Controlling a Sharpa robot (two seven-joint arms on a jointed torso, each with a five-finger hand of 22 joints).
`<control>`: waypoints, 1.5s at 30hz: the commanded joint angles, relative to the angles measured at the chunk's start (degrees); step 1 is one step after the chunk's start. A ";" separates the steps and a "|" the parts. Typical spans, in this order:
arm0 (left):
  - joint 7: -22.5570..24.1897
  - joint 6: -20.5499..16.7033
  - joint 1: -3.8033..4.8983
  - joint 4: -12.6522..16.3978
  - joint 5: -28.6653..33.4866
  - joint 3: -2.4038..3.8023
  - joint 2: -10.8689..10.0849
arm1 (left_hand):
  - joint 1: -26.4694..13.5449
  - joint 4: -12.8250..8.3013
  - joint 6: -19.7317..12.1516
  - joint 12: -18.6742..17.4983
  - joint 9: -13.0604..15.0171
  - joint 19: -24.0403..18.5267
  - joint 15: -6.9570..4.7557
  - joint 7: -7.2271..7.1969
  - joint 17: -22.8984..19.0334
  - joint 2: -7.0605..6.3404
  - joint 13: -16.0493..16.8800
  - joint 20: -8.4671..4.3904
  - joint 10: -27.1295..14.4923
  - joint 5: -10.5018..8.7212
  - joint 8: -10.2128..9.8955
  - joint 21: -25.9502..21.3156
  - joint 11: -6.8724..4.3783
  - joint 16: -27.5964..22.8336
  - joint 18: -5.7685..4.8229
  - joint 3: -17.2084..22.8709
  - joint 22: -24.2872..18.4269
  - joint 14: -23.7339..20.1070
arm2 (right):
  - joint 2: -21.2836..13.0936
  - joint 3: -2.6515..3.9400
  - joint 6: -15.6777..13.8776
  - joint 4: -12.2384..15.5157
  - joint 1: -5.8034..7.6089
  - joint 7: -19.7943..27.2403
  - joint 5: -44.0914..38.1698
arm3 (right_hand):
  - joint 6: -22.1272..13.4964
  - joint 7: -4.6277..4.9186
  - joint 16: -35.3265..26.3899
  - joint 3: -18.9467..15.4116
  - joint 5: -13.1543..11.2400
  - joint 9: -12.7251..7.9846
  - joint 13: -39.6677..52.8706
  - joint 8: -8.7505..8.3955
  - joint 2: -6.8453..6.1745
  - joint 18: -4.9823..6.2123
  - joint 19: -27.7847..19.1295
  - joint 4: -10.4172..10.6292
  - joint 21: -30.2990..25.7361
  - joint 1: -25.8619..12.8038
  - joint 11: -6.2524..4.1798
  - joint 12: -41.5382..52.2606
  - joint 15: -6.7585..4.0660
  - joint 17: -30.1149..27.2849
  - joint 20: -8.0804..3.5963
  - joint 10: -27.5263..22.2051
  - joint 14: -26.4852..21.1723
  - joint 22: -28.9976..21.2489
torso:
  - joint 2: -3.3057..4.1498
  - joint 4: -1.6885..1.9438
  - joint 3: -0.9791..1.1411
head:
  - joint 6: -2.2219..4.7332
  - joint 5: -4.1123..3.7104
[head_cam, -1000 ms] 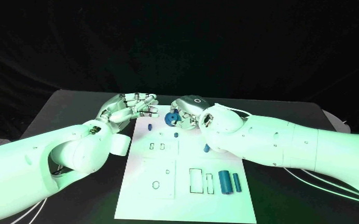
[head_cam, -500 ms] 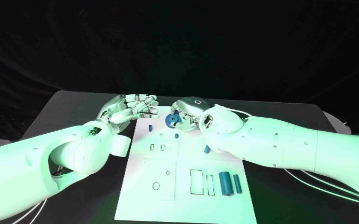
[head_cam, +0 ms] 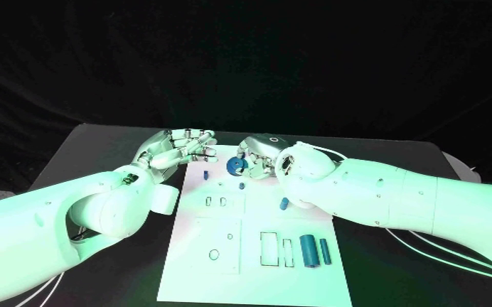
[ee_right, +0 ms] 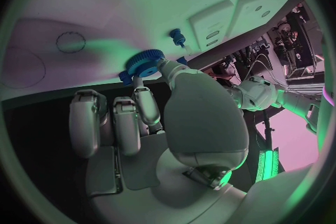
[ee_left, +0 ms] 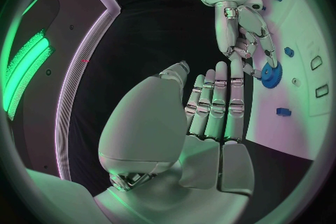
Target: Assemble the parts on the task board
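Gear [head_cam: 237, 165] stands on edge, pinched by the right hand [head_cam: 262, 155]; left hand [head_cam: 176, 146] loosely open.

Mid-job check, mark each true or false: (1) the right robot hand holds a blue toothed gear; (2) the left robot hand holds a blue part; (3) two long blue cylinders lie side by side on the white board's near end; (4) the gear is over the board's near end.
1. True: the right robot hand pinches the blue toothed gear.
2. False: the left robot hand holds nothing and rests by the far left corner of the white task board.
3. True: the two long blue cylinders lie side by side there.
4. False: the gear is over the board's far end.
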 commanded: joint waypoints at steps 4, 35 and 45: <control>-0.11 0.71 0.16 0.11 -0.09 0.04 0.08 | -0.39 -0.11 -0.50 -0.35 -0.09 -0.13 0.11 0.84 0.14 -0.23 -0.10 -0.13 -0.14 -0.20 -0.40 0.36 0.32 0.14 0.63 0.35 0.12 -0.47 | 0.04 -0.11 2.42 -0.20 -0.16 -0.24 1.37 | 0.23 -0.06 0.29 -0.33 0.63 -0.11 0.07 0.18 0.27 -0.84 0.08 0.12 0.09 -0.57 0.00 0.22 0.36 12.94 0.29 0.43 5.41 5.96 | 0.03 0.08 0.00 | 0.30 -0.12; 0.25 0.68 0.16 -0.70 -0.12 0.03 -0.43 | -0.35 -0.16 -0.65 -0.47 -0.12 -0.24 0.18 0.90 0.21 -0.33 -0.10 -0.10 -0.27 -0.21 -0.47 0.46 0.39 0.11 0.61 0.46 0.17 -0.61 | -17.20 0.50 -5.19 13.77 3.19 1.65 8.07 | 0.94 -0.26 0.13 -0.63 3.22 -0.05 0.58 0.17 0.64 -0.97 0.49 0.08 0.50 -0.88 -0.18 0.70 0.22 12.32 0.18 1.00 5.27 6.50 | -0.60 -1.16 0.42 | 0.60 1.07; 0.52 1.21 0.13 -1.18 -0.11 0.00 0.12 | -0.32 -0.18 -0.65 -0.48 -0.11 -0.27 0.19 0.87 0.23 -0.35 -0.09 -0.10 -0.26 -0.21 -0.47 0.49 0.38 0.10 0.61 0.49 0.19 -0.64 | -24.61 0.39 -3.66 13.76 2.91 7.24 11.92 | 1.16 -0.21 0.30 -0.13 2.41 -0.13 0.86 -0.20 -0.10 -1.31 1.41 -1.94 1.58 2.70 -0.23 0.92 0.13 12.96 0.05 1.30 5.41 7.76 | -1.13 -1.64 0.84 | 0.35 0.56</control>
